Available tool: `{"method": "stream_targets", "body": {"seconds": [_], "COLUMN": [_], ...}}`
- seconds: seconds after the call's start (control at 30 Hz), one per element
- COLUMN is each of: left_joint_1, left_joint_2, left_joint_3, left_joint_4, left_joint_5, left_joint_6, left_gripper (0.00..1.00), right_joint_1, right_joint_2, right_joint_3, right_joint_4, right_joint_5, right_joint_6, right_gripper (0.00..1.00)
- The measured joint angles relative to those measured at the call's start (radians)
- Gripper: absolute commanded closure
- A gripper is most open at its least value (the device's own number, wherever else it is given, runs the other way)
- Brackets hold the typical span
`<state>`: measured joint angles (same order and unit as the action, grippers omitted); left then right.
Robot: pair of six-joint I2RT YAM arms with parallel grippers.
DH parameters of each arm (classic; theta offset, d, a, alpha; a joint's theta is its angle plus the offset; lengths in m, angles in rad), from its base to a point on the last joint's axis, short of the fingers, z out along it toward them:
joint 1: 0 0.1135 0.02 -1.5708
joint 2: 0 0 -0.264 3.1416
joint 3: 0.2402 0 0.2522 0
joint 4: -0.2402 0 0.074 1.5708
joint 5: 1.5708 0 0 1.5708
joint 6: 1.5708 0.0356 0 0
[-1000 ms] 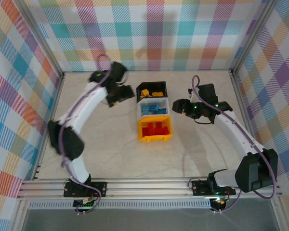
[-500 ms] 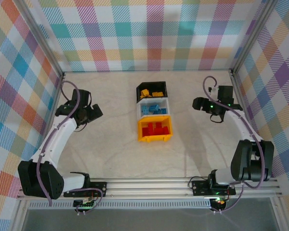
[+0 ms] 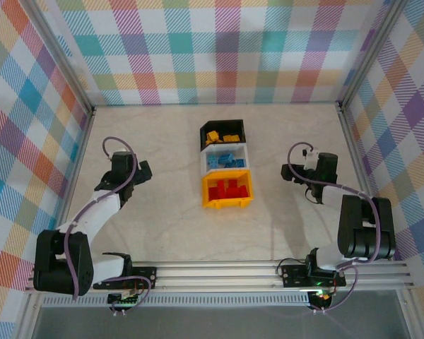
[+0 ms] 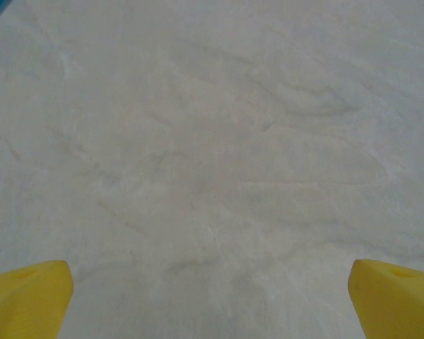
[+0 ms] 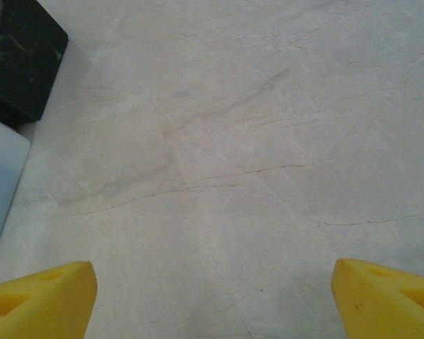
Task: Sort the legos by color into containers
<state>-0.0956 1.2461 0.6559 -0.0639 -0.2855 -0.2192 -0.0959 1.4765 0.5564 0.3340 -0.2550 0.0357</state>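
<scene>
The small plastic building bricks all lie inside the row of three joined open-topped bins at the middle of the pale marbled counter (image 3: 169, 226). The yellow-orange bricks (image 3: 221, 135) are in the far black bin (image 3: 222, 123), the blue bricks (image 3: 225, 161) in the middle white translucent bin (image 3: 204, 162), and the red bricks (image 3: 226, 189) in the near yellow-orange bin (image 3: 227, 205). Each colour has a compartment to itself, so you can take the sorting as finished or very nearly so; every brick you can see is in a bin. That fits how the arms sit: both are folded low toward their bases, one on each side of the bins and well apart from them, leaving the row unobstructed from above. Your left gripper (image 3: 143, 170) points across bare counter, and its wrist camera shows the two yellow fingertips (image 4: 25, 296) spread wide with nothing between them. Your right gripper (image 3: 291, 173) is spread just as wide and carries nothing, its yellow fingertips (image 5: 39, 296) at the lower corners of its wrist view, with the black bin's corner (image 5: 18, 56) and the white bin's wall (image 5: 0, 183) off to one side. With jaws parted and no load, neither arm is set up for a pick; this looks like a resting pose.
</scene>
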Motion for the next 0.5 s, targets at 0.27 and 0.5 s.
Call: {"method": "stream_targets", "body": {"seconds": [0.27,0.5], "left_joint_1": [0.001,0.002], "left_joint_2": [0.203,0.300], "left_joint_3": [-0.077,-0.084], "left_joint_4": [0.313,0.507], "left_joint_5": [0.050,0.153], "left_joint_6": [0.160,0.230], "left_gripper": [0.00,0.00], "right_joint_1": [0.000,0.000], "right_joint_2": [0.016,0.055], "right_joint_3": [-0.007,-0.004], "right_joint_4": [0.148,0.160], "right_joint_5": [-0.039,-0.066], "right_joint_6": [0.000,-0.007], "right_gripper": [0.13,0.13]}}
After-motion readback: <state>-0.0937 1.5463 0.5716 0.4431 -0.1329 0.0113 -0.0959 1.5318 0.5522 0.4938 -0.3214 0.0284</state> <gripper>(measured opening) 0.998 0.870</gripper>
